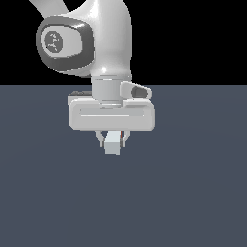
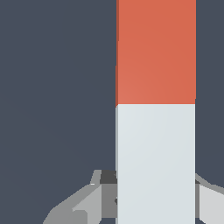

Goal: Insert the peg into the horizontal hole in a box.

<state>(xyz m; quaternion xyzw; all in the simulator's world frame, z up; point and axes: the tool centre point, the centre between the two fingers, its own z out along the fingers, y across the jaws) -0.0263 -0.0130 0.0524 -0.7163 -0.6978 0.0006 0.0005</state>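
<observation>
My gripper (image 1: 112, 140) is shut on the peg (image 1: 112, 144), a fingertip on each side of it. In the exterior view the peg points toward the camera, so only its pale grey-white end face and a sliver of red show. In the wrist view the peg (image 2: 155, 109) fills the picture lengthwise. Its pale part lies between the fingers (image 2: 85, 203) and its red-orange part (image 2: 155, 52) reaches away from them. The gripper (image 2: 155, 199) grips the pale part. The tan box and its hole are out of view in both frames.
A plain dark grey-blue surface (image 1: 193, 193) spreads under and around the gripper. The white arm and wrist (image 1: 103, 43) rise above the hand in the exterior view. Nothing else shows.
</observation>
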